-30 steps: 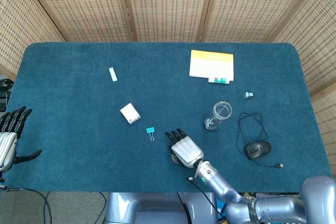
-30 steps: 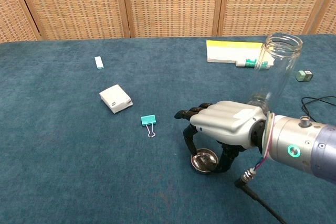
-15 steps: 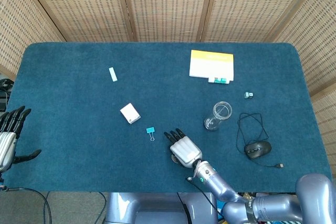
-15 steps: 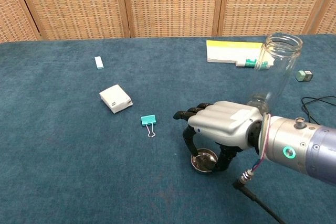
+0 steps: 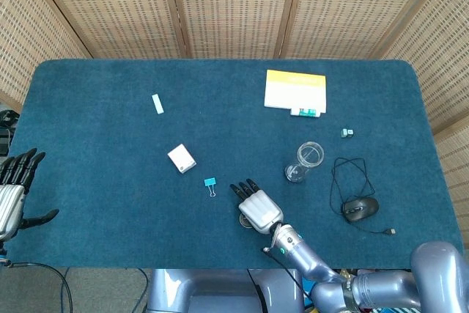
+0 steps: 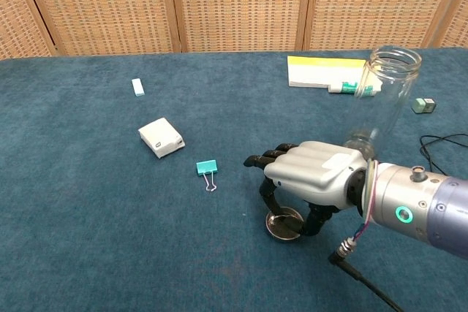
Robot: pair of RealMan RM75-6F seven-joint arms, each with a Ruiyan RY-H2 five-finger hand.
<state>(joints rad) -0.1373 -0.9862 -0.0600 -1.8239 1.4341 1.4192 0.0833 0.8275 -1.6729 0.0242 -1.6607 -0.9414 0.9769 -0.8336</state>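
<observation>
- Right hand [image 6: 311, 173] is palm-down over a small round metal lid [image 6: 284, 223] lying on the blue table [image 6: 88, 239] near the front edge. Thumb and fingertips [image 6: 267, 193] curl down around the lid's rim, apparently touching it. Can't tell if it's really pinched or only bracketed; lid looks flat on the cloth.
- Head view: the hand [image 5: 256, 208] covers most of the lid, only a sliver shows at its left side.
- Risk: the lid is thin and shiny, so fingertips may skid off the rim and close on nothing, or flip the lid on edge so it rolls away.
- Risk: pressing down too hard on soft cloth drives the fingertips into the fabric and drags the lid instead of getting under it.
- Risk: the glass jar [image 6: 382, 93] stands upright just behind the wrist. A careless raise or swing of the forearm could knock it over, and it could roll toward the mouse [image 5: 360, 210] and its cable.
- The teal binder clip [image 6: 207, 169] sits near the fingertips on the left, and a sideways sweep could nudge it.
- Left hand [image 5: 13, 190] is over the table's left edge, fingers spread, holding nothing, so no hazard there.
- White box [image 6: 161, 137] and yellow notepad [image 6: 322, 71] are well apart from the work.
</observation>
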